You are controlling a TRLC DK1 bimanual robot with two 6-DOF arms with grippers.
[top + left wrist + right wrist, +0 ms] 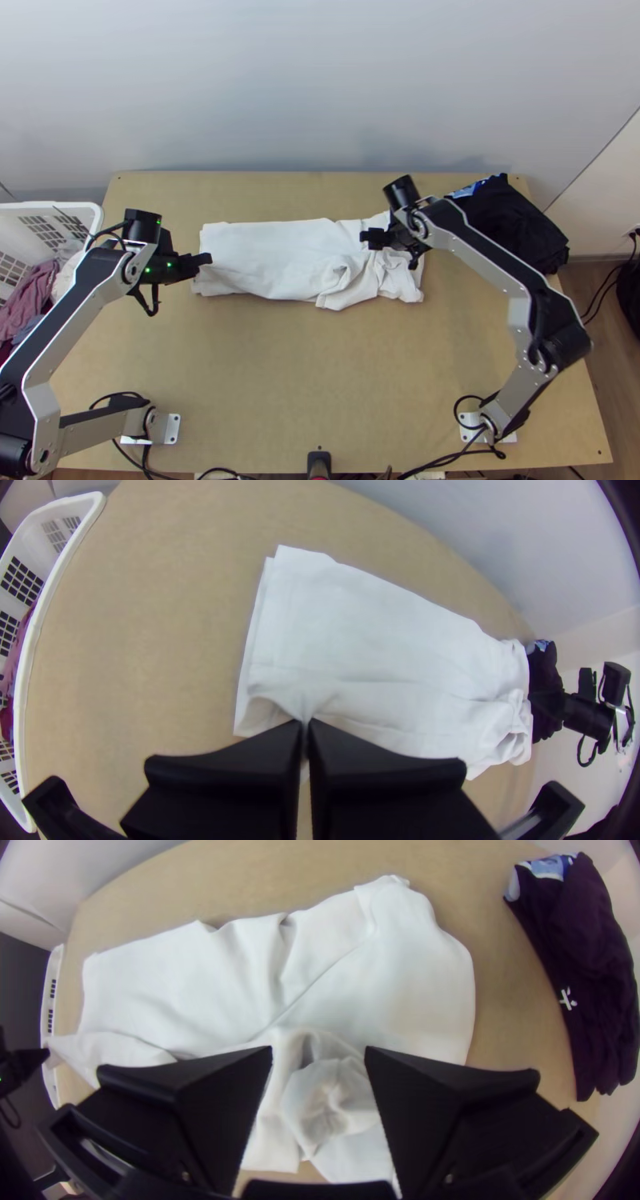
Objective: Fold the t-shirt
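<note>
And the left gripper (pixel 306 723) pinches the t-shirt's (pixel 272 254) left end, the right gripper (pixel 319 1055) spread wide! It's roughly a strip; smoothing and final folds seemingly remain.

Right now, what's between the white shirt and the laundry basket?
The top view shows a strip of wooden table beside the shirt, with the left arm over it.
</note>
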